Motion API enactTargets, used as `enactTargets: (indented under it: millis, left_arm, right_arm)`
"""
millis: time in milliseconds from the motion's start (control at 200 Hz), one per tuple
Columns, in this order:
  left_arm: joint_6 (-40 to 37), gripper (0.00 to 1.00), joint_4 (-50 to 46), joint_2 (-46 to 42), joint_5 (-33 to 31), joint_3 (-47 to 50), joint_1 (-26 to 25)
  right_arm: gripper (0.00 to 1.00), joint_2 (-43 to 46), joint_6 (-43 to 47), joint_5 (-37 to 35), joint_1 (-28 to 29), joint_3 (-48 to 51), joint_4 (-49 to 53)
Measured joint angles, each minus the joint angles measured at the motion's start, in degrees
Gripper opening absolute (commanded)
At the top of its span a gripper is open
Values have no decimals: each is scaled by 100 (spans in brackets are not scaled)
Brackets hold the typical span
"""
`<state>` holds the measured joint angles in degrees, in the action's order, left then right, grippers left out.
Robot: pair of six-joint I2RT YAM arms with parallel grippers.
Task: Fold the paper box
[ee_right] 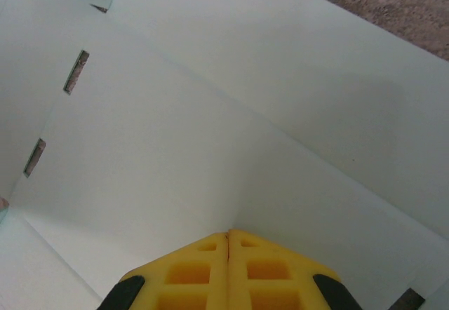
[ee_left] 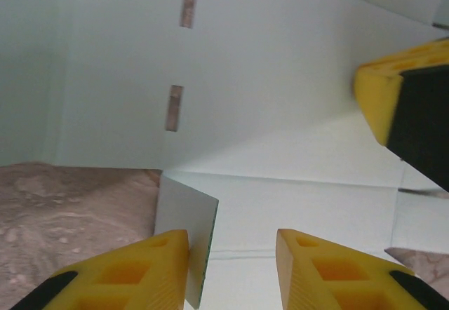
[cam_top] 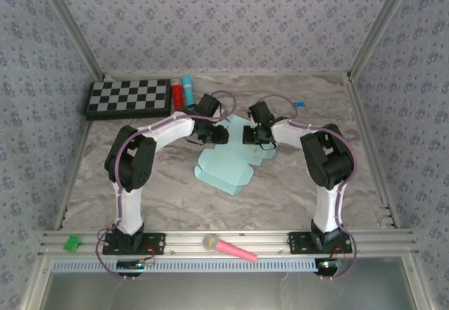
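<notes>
There is one paper box (cam_top: 226,168), one checkerboard (cam_top: 129,97) and two markers: a red marker (cam_top: 177,95) and a turquoise marker (cam_top: 187,85). One pink stick with a yellowish head (cam_top: 229,247), one small green piece (cam_top: 71,243) and one small blue piece (cam_top: 299,104) make three oddments (too small to identify). Two grippers are there, the left gripper (cam_top: 222,135) and the right gripper (cam_top: 248,137), and the card shows two slots (ee_left: 188,3).

A black and white checkerboard (cam_top: 129,97) lies at the far left of the gray marble table (cam_top: 280,198), a red marker (cam_top: 177,94) and a turquoise marker (cam_top: 188,90) lie just beside it, and a pink toy microphone (cam_top: 229,247) and a small green block (cam_top: 71,243) sit on the near metal rail (cam_top: 280,242).
</notes>
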<state>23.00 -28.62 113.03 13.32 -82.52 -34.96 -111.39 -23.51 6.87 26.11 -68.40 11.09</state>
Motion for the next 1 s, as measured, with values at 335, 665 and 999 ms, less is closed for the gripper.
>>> enactTargets:
  millis: [335, 665, 999]
  left_arm:
    - [2, 38, -2, 0, 103, 0, -79]
    - [0, 39, 22, -433, -616, 243, -83]
    - [-20, 0, 337, -1327, -807, 734, -223]
  right_arm:
    - [0, 4, 0, -17, 2, 0, 7]
    - [2, 267, 2, -181, 0, 70, 422]
    - [26, 927, 358, -262, -155, -227, 914]
